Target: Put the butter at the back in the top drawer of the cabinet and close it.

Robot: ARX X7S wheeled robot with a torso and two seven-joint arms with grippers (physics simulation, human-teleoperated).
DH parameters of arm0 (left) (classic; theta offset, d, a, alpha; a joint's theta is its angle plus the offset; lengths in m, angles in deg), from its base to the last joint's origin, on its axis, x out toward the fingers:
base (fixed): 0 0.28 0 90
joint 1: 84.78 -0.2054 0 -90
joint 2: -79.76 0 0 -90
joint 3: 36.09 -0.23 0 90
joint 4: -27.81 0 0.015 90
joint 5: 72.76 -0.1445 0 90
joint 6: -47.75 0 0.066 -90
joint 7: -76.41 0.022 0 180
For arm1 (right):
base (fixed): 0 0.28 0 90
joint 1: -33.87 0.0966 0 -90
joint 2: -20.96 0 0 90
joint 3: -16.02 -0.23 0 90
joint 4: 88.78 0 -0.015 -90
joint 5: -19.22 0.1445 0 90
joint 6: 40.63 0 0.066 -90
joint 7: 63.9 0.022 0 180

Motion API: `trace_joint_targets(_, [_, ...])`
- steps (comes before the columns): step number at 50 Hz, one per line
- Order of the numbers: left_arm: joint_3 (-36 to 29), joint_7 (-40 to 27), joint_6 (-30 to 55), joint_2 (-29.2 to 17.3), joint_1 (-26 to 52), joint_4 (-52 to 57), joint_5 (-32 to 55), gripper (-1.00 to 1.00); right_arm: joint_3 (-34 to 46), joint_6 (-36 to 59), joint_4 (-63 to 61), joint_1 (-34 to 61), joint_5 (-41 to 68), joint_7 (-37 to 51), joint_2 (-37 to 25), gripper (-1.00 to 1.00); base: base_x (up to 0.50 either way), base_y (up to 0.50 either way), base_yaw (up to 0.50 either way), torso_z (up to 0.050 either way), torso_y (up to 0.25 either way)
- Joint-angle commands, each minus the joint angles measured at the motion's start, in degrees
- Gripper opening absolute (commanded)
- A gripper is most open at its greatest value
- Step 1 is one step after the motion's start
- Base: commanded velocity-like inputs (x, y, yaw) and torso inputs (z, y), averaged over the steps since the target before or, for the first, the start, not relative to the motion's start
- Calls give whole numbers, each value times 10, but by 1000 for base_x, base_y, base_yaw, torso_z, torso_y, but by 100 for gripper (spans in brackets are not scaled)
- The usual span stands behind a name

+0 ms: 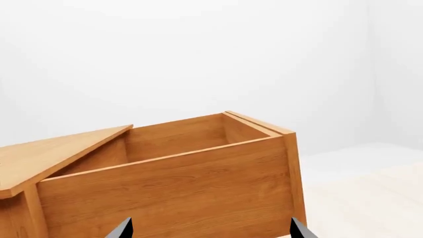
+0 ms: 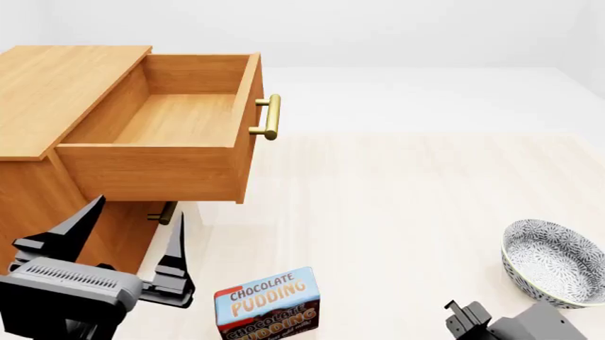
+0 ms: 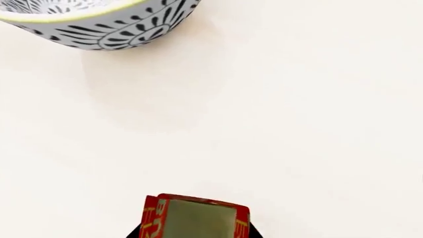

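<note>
— Between the right gripper's [image 3: 195, 234] fingers, what shows?

— The butter [image 3: 196, 219], a red carton with a pale end face, sits clamped right at the fingertips, above the pale floor [image 3: 278, 129]. A patterned bowl [image 3: 99, 22] lies well apart, ahead of it.

— And the left gripper [image 2: 132, 244]?

— Its fingers [image 2: 175, 248] are spread wide with nothing between them, just in front of the cabinet [image 2: 57, 78], below the pulled-out top drawer [image 2: 180, 117]. The drawer's brass handle [image 2: 269, 117] faces right.

— Anything nearby?

— A chocolate pudding box [image 2: 268, 306] stands on the floor just right of the left gripper.
</note>
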Motion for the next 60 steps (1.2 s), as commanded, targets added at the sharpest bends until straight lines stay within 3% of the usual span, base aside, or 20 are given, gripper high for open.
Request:
trace_joint_targets(1, [2,0,1,-4,-2,4,-1,100,8,1,-10,-6,21,9,-1,-100,0,0,0,0,0])
trace_joint_targets(35, [7,-7,11,2,-10,15,-6,100,32,121,-287,33,163,100,-76,-100,0,0,0,0,0])
trace_joint_targets(49, [10,-10,17,3,-11,24,-10,100,10,160,-405,134,297,117,-120,-100,0,0,0,0,1])
trace_joint_targets(60, [18,-15,46,8,5,56,-10,100,41,185,-373,284,357,126,-154,-100,0,0,0,0,1])
